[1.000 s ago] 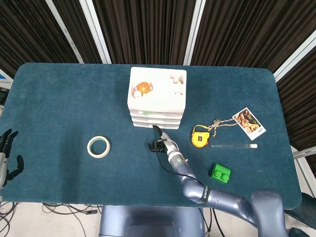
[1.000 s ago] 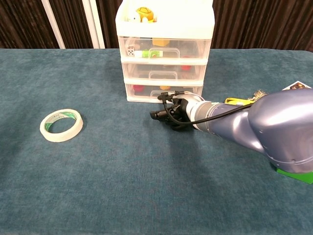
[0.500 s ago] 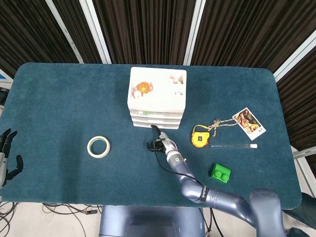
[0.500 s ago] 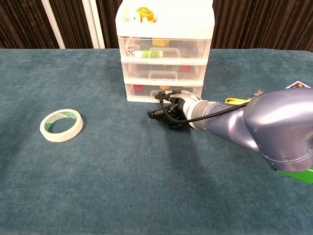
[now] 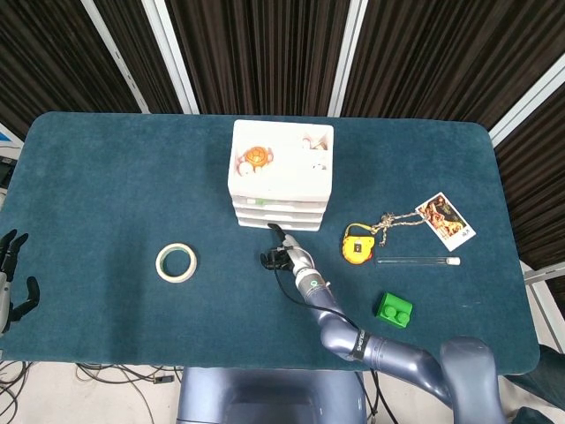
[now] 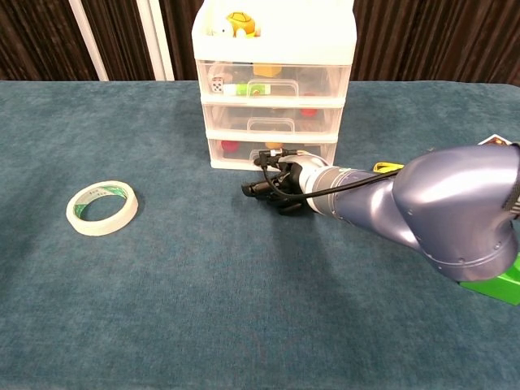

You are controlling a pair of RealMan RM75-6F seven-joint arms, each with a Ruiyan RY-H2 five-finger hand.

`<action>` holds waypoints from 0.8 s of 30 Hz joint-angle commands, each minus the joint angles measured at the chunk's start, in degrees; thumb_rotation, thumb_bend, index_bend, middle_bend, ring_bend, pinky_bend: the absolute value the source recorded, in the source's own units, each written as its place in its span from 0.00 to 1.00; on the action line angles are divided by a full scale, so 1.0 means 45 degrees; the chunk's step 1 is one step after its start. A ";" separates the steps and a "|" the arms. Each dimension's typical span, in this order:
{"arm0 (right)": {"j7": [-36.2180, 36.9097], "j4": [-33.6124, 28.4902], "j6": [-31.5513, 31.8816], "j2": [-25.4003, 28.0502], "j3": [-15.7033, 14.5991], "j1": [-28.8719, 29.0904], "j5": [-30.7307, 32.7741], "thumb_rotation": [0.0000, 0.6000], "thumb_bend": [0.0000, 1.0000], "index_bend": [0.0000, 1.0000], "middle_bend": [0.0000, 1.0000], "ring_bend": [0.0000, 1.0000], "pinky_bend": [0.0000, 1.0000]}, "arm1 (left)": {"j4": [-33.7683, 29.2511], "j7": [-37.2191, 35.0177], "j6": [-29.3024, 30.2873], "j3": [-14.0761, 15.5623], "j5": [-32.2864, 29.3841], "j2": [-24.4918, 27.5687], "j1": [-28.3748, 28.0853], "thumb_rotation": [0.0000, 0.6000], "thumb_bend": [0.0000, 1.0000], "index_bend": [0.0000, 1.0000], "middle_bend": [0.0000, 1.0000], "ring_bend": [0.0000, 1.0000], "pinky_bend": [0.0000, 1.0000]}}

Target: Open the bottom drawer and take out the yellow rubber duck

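Note:
The white drawer unit point(image 5: 282, 172) point(image 6: 272, 106) stands at the table's middle back, all three clear drawers pushed in. In the bottom drawer point(image 6: 236, 150) a small yellow shape, likely the rubber duck point(image 6: 275, 146), shows behind the front, partly hidden by my right hand. My right hand point(image 5: 282, 254) point(image 6: 280, 183) lies on the cloth just before that drawer, fingers curled in and dark fingertips point(image 6: 250, 189) pointing left. One finger point(image 5: 275, 231) reaches up to the drawer front. My left hand point(image 5: 11, 283) hangs off the table's left edge with fingers apart, holding nothing.
A roll of tape point(image 5: 176, 261) point(image 6: 101, 207) lies left of my right hand. To the right are a yellow tape measure point(image 5: 357, 243), a glass tube point(image 5: 415, 261), a photo card point(image 5: 446, 221) and a green brick point(image 5: 394, 309). An orange turtle toy point(image 5: 255, 157) sits on top of the unit.
My right hand has slid a little to the left along the front of the bottom drawer. The drawer has stayed shut, and the left hand has barely moved.

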 commanded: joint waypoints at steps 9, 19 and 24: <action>0.0367 0.0191 -0.0482 -0.0078 0.0143 -0.0021 -0.0420 1.00 0.55 0.00 0.88 0.97 0.99 | 0.0020 -0.0009 -0.0039 -0.0022 -0.0090 -0.0005 -0.0006 1.00 0.61 0.05 0.00 0.00 0.00; 0.0743 0.0103 -0.0694 -0.0074 0.0132 -0.0178 -0.1087 1.00 0.55 0.00 0.88 0.97 0.99 | -0.0032 0.0045 -0.0043 -0.0051 -0.0155 0.0005 -0.0014 1.00 0.61 0.05 0.00 0.00 0.00; 0.0870 0.0142 -0.0736 -0.0123 0.0044 -0.0254 -0.1297 1.00 0.55 0.05 0.88 0.97 0.99 | -0.0040 0.0075 -0.0060 -0.0077 -0.0242 0.0008 -0.0017 1.00 0.61 0.05 0.00 0.00 0.00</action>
